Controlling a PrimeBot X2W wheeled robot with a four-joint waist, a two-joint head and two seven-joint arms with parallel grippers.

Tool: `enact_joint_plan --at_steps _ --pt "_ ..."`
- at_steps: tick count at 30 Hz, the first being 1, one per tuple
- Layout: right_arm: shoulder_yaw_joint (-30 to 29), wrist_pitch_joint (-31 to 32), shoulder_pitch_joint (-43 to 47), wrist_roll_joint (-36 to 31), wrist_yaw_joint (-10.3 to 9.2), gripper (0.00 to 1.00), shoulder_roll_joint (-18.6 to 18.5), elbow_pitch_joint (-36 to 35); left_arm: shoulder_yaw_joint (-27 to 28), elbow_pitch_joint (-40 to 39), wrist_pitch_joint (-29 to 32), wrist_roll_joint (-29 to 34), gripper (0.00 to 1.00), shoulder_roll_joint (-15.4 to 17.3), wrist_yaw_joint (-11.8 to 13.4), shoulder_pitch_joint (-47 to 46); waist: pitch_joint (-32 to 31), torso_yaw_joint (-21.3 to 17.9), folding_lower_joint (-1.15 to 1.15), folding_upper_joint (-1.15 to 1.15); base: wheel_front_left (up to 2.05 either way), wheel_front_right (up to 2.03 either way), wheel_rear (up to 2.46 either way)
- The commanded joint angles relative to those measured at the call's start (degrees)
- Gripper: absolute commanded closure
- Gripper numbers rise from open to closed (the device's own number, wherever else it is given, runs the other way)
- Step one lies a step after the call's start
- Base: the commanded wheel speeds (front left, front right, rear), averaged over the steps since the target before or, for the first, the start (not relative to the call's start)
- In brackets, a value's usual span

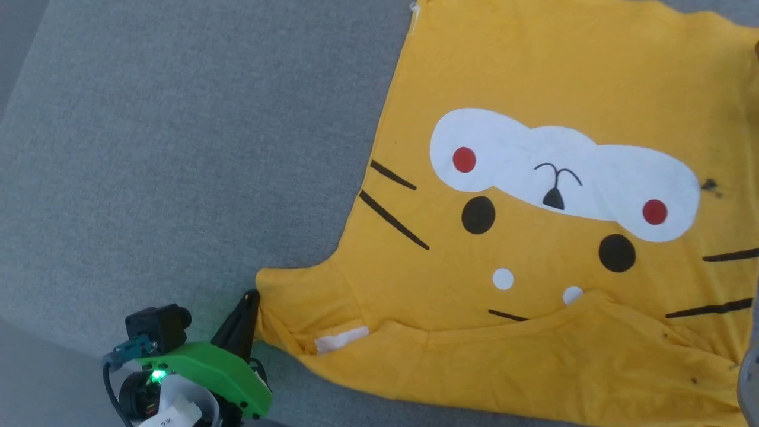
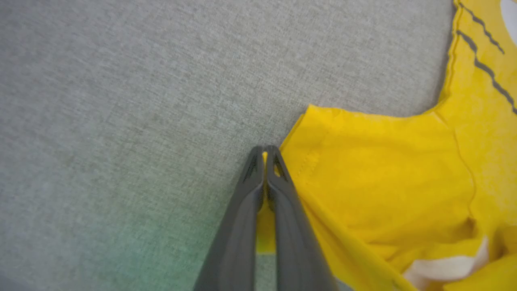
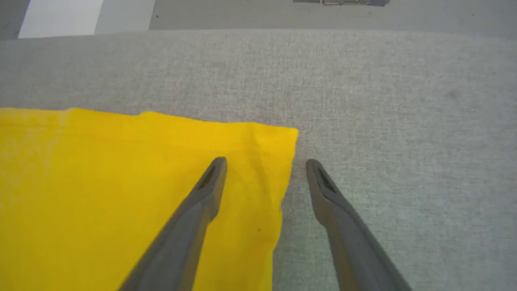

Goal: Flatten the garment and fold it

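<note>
A grey table (image 1: 148, 148) is being covered at the right by a yellow T-shirt (image 1: 533, 89), print upward. Its sleeve edge is being pinched by the left gripper (image 2: 265, 152), jaws pressed together; the right gripper (image 3: 266, 163) is being held with jaws spread astride another corner.

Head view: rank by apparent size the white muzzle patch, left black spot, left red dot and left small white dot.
On the garment, largest first:
1. white muzzle patch
2. left black spot
3. left red dot
4. left small white dot
The last two look close; the red one seems only slightly bigger.
</note>
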Motion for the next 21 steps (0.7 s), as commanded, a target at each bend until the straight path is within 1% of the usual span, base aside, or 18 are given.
enact_joint_plan --at_steps 1,4,5,6,7,8,9,11,13,15,17,19,21 --pt "-0.21 2.44 -0.74 -1.58 -0.08 0.00 0.04 -0.31 -0.58 2.34 0.50 0.29 1.00 -0.61 0.10 -0.87 2.77 2.17 -0.01 0.00 0.00 0.00 0.00" --pt "-0.33 8.37 -0.66 -3.62 -0.08 0.00 0.27 -1.11 -0.94 3.33 0.26 0.30 1.00 -0.83 -0.17 -1.43 3.02 2.32 -0.01 0.00 0.00 0.00 0.00" --pt "-0.48 9.69 -0.55 -3.92 -0.08 0.11 0.37 -1.57 -1.03 3.56 0.19 0.28 1.00 -0.88 -0.25 -1.55 3.02 2.36 -0.01 0.00 0.00 0.00 0.00" --pt "-0.70 10.69 -0.30 -4.18 -0.08 0.60 0.49 -2.37 -1.14 3.85 0.14 0.24 1.00 -0.93 -0.35 -1.67 2.91 2.43 -0.01 0.00 0.00 0.00 0.00" --pt "-1.10 11.02 0.04 -4.22 -0.08 0.74 0.62 -3.08 -1.20 4.08 0.10 0.24 1.00 -0.94 -0.40 -1.74 2.76 2.47 -0.01 0.00 0.00 0.00 0.00" --pt "-1.69 10.77 0.68 -4.13 -0.08 1.00 0.85 -4.04 -1.27 4.36 0.04 0.24 1.00 -0.94 -0.43 -1.80 2.50 2.50 -0.01 0.00 0.00 0.00 0.00" --pt "-1.97 9.58 1.40 -4.02 -0.08 1.00 0.94 -4.97 -1.33 4.59 0.00 0.25 1.00 -0.94 -0.44 -1.82 2.14 2.52 -0.01 0.00 0.00 0.00 0.00" --pt "-2.58 4.23 3.34 -3.15 -0.08 1.00 1.16 -7.24 -1.32 4.95 -0.44 0.25 1.00 -0.99 -0.48 -1.72 1.24 2.50 -0.01 0.00 0.00 0.00 0.00" --pt "-4.08 -3.79 5.29 -0.38 -0.08 1.00 3.12 -9.44 -1.01 5.31 -0.77 0.13 1.00 -0.83 -0.30 -1.20 -0.25 1.93 -0.01 0.00 0.00 0.00 0.00" --pt "-3.20 -14.08 8.48 2.91 -0.08 1.00 4.94 -12.18 -0.48 5.51 -1.01 -0.06 1.00 -0.51 0.07 -0.32 -2.27 0.88 -0.01 0.00 0.00 0.00 0.00" --pt "-1.16 -23.85 12.13 5.98 -0.08 1.00 5.94 -14.34 -0.10 5.37 -1.08 -0.24 1.00 -0.16 0.32 0.50 -4.21 -0.19 -0.01 0.00 0.00 0.00 0.00" --pt "0.56 -31.97 16.52 8.34 -0.08 1.00 6.58 -15.70 0.38 5.06 -1.02 -0.38 1.00 0.34 0.72 1.55 -6.50 -1.60 -0.01 0.00 0.00 0.00 0.00" --pt "0.74 -37.51 20.96 10.01 -0.08 1.00 7.18 -16.52 0.81 4.59 -0.73 -0.39 1.00 1.04 1.21 2.79 -8.98 -3.09 -0.01 0.00 0.00 0.00 0.00"
